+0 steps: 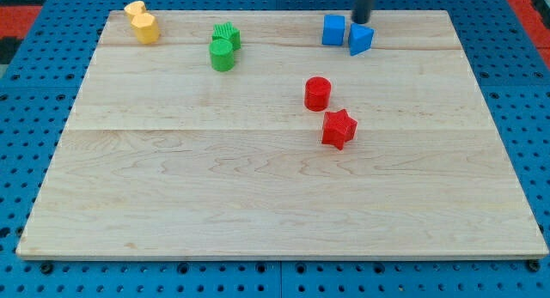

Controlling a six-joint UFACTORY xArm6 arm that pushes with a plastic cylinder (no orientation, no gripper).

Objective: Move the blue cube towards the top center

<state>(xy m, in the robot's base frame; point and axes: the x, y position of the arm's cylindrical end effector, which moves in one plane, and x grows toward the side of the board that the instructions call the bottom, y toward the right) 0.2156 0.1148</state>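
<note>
The blue cube [333, 30] sits near the view's top edge of the wooden board [258, 186], right of centre. A blue triangular block [360, 39] lies just to its right, almost touching it. My rod comes down from the view's top, and my tip [360, 21] stands just behind the blue triangular block and to the upper right of the blue cube, close to both.
A red cylinder [317, 93] and a red star block [339, 129] lie near the middle right. Two green blocks [223, 46] sit at top centre-left. Two yellow blocks [142, 21] sit at the top left corner. Blue pegboard surrounds the board.
</note>
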